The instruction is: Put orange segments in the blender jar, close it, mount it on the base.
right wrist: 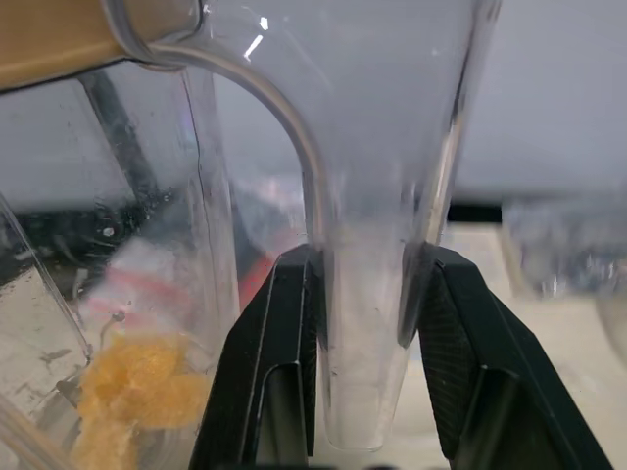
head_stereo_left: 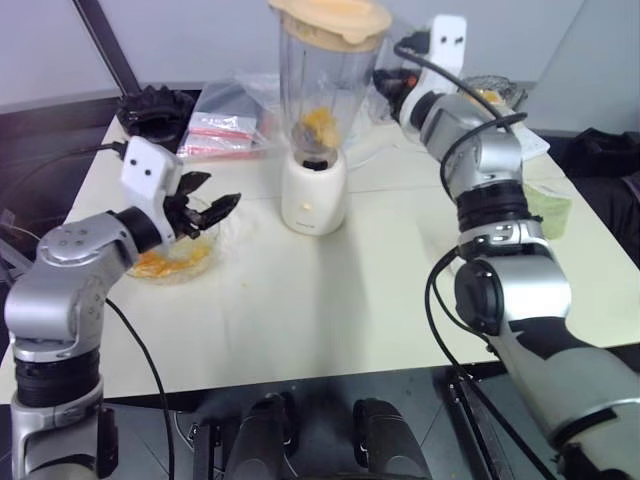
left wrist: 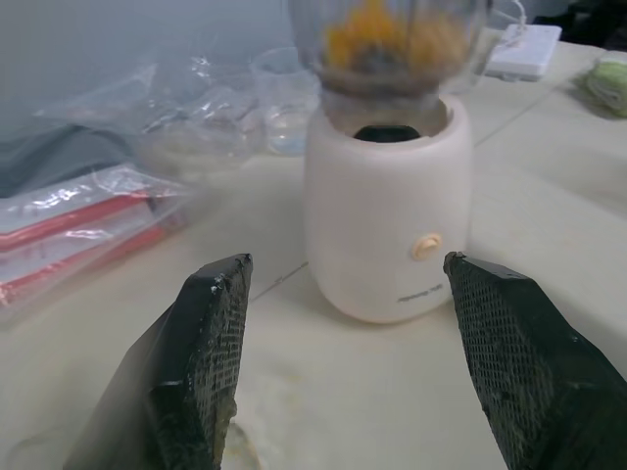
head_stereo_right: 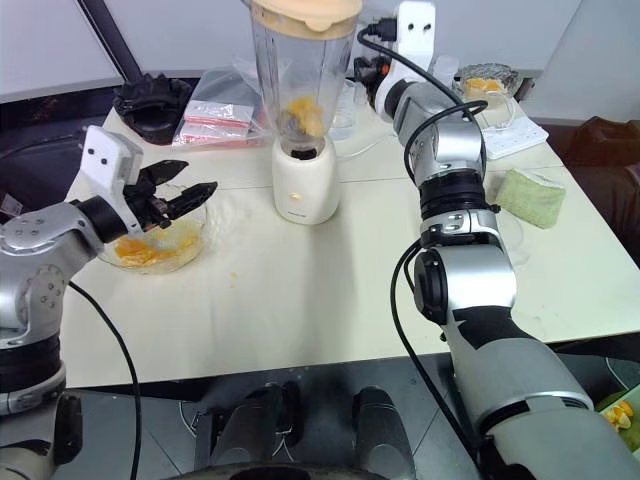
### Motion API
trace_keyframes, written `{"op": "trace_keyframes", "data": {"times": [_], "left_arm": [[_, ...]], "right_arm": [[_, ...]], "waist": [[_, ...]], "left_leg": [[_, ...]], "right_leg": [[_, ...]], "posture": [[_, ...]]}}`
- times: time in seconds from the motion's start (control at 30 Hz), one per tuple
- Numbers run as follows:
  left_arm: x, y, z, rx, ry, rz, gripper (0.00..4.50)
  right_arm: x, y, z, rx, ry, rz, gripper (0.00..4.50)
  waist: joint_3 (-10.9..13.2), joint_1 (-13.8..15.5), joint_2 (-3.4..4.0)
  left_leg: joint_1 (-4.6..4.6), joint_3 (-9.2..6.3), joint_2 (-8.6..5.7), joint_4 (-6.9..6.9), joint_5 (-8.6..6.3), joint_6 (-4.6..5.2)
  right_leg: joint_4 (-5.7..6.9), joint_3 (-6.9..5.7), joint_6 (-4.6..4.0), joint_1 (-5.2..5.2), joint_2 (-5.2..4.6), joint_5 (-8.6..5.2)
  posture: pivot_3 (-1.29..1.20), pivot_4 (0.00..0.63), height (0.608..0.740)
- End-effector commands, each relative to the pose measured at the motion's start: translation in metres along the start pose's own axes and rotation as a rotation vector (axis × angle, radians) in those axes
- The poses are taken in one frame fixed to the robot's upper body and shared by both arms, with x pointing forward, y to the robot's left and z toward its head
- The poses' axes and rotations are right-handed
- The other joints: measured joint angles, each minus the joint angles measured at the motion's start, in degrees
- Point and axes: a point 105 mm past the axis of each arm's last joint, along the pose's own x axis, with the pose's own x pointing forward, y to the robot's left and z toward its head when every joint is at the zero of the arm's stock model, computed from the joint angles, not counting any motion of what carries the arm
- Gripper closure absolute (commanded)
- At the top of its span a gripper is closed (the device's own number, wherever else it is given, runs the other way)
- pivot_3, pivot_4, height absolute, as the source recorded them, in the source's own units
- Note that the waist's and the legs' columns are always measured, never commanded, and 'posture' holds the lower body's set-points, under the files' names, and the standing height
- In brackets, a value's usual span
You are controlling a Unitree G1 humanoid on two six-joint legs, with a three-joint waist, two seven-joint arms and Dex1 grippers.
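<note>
Task status: nearly complete. The blender jar (head_stereo_left: 322, 85) is held tilted just above the base (head_stereo_left: 313, 194), not yet seated in the base's dark socket. A cream-yellow lid (head_stereo_left: 331, 20) covers the jar mouth, so the closing step reads as done. Orange segments (head_stereo_left: 319, 125) lie at the bottom of the jar, above the dark blade. Judged remaining: seat the jar fully, then release the handle and withdraw.

Right gripper (right wrist: 364, 304): its 2 black fingers are closed on the jar's clear side handle (right wrist: 367, 323), 1 finger on each side, both touching the plastic. The handle curves down from the jar wall near the lid.

Left gripper (head_stereo_left: 200, 210): partly open, holding nothing. It hovers over a low clear bowl (head_stereo_right: 190, 240) of leftover orange segments, near the table's left side, and points toward the base, which stands well apart from it.

Appearance of the task items:
1. Jar: tall, clear plastic, wider at the top, walls smeared with juice.
2. Segments: glossy yellow-orange, soft and pulpy, heaped in 1 small clump.
3. Base: squat, cream-white, rounded, with 1 small round button on its front, standing on the table (head_stereo_left: 330, 300) near its middle rear.
</note>
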Motion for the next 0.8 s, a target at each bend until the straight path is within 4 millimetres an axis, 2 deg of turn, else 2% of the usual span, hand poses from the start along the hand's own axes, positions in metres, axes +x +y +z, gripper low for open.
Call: {"op": "trace_keyframes", "data": {"times": [0.03, 0.2, 0.47, 0.8], "left_arm": [[-0.007, 0.005, 0.013, 0.015, -0.047, 0.038, 1.27], [-0.001, 0.003, 0.012, -0.011, -0.062, 0.042, 1.27], [0.003, 0.002, 0.011, -0.01, -0.065, 0.043, 1.27], [0.006, -0.003, 0.008, -0.008, -0.067, 0.033, 1.27]], "right_arm": [[-0.002, 0.013, 0.036, -0.002, -0.11, 0.05, 3.65], [-0.001, 0.011, 0.018, -0.011, -0.06, 0.046, 3.65], [-0.005, 0.009, 0.014, -0.094, -0.049, 0.03, 3.65], [-0.002, -0.008, 0.001, -0.129, -0.038, -0.038, 3.65]], "waist": [[0.0, -0.1, 0.0], [0.0, -0.1, 0.0], [0.0, -0.1, -0.01], [0.0, 0.1, -0.02]], "left_leg": [[0.0, 0.0, 0.01, 0.0, 0.0, 0.0], [0.01, 0.0, 0.01, 0.02, 0.01, -0.02], [0.02, 0.0, 0.01, 0.01, 0.01, -0.03], [0.01, 0.01, 0.0, 0.0, 0.01, -0.05]], "right_leg": [[0.0, 0.0, 0.0, 0.0, 0.01, 0.0], [0.01, 0.0, 0.0, 0.0, 0.0, 0.0], [0.01, 0.0, 0.0, 0.0, 0.0, 0.0], [0.0, -0.01, -0.01, 0.0, -0.02, 0.0]], "posture": [[0.0, 0.15, 0.74], [0.0, 0.15, 0.74], [0.0, 0.15, 0.74], [0.0, 0.15, 0.74]]}}
